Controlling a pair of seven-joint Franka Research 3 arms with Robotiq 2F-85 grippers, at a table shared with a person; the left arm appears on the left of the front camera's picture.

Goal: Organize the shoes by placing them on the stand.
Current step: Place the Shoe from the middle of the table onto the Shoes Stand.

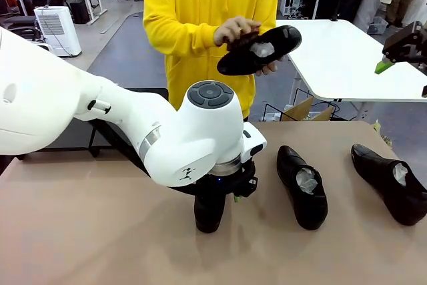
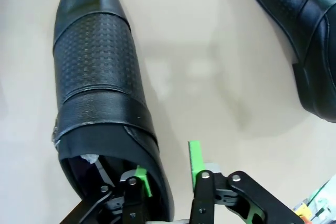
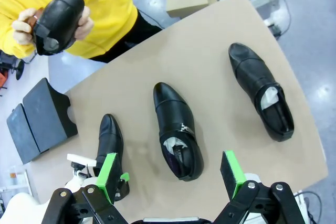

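Three black shoes lie on the tan table [image 1: 100, 231]: one under my left arm [image 1: 209, 217], one in the middle [image 1: 303, 188] and one at the right [image 1: 393, 185]. My left gripper [image 2: 168, 163] straddles the heel-side wall of the near shoe [image 2: 100, 77]. One green pad [image 2: 140, 178] is inside the opening and the other [image 2: 195, 156] is outside, with a gap to the leather. A person in yellow holds another shoe [image 1: 260, 50] in both hands. My right gripper [image 3: 169, 172] hangs open high above the table. The matte black stand [image 3: 47, 114] sits at the table's far left corner.
White paper stuffing shows in the middle shoe [image 3: 176, 129] and the right shoe [image 3: 262, 90]. A white table [image 1: 347, 58] stands behind at the right. Cardboard boxes [image 1: 303, 108] sit past the far edge. Bare tabletop lies to the front left.
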